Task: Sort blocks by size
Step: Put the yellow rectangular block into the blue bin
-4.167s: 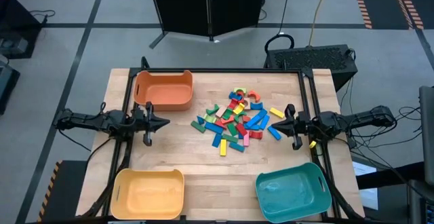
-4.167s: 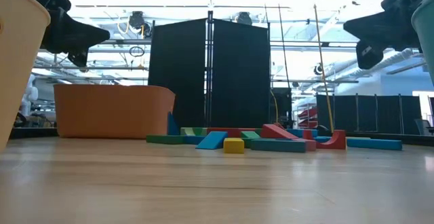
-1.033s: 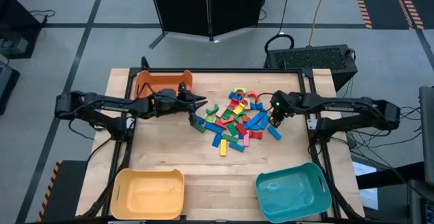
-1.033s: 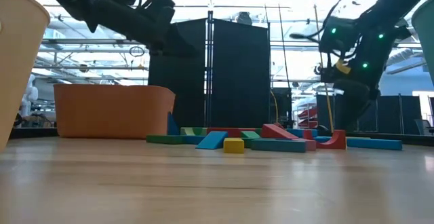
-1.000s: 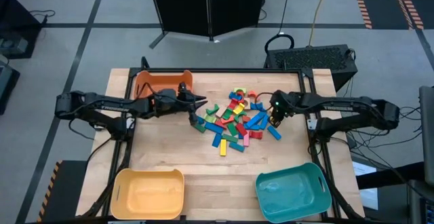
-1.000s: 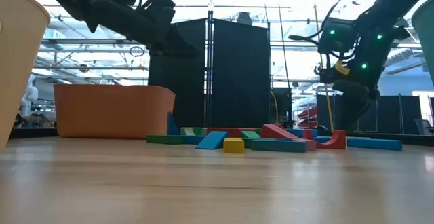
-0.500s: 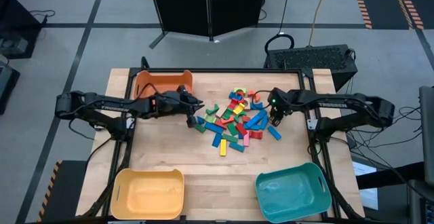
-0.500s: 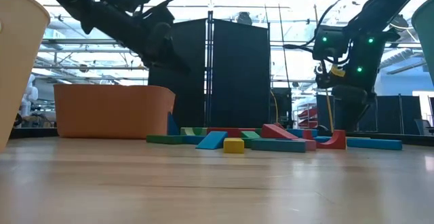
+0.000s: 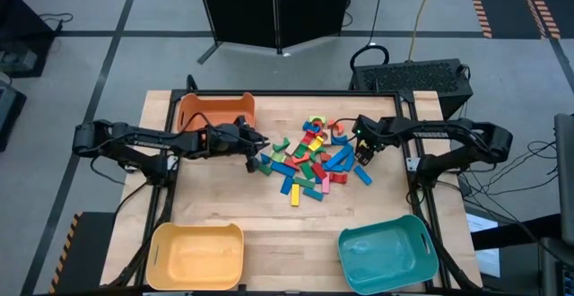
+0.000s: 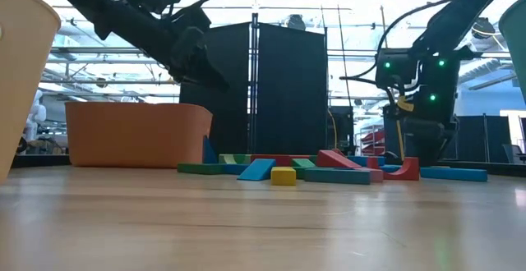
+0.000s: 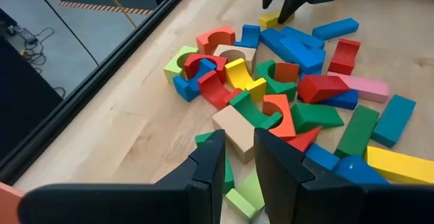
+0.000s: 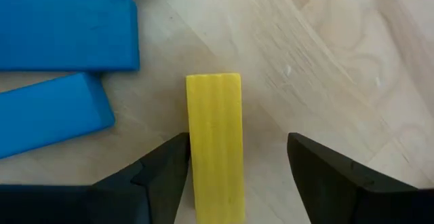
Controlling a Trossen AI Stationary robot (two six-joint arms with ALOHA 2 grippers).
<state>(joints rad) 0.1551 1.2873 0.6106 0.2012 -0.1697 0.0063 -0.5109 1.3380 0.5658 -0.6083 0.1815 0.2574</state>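
Observation:
The blocks (image 9: 309, 159) lie in a loose pile in the middle of the table: coloured bars, cubes and arches. My right gripper (image 12: 236, 146) is open and points down at the pile's right edge (image 9: 362, 154). Its fingers stand on either side of a yellow bar (image 12: 215, 136) lying flat on the wood, one finger (image 12: 159, 173) close beside it. My left gripper (image 9: 256, 145) hovers at the pile's left edge, slanting down toward the blocks. Its fingers (image 11: 207, 173) are only a narrow gap apart with nothing between them.
An orange bin (image 9: 215, 118) stands at the far left, just behind my left arm. A yellow bin (image 9: 195, 256) is at the near left and a teal bin (image 9: 387, 253) at the near right. Two blue bars (image 12: 64, 30) lie beside the yellow bar.
My right gripper has come down over the right edge of the pile and now stands low over the yellow bar. My left gripper has sunk a little and moved inward toward the pile. The blocks have not moved.

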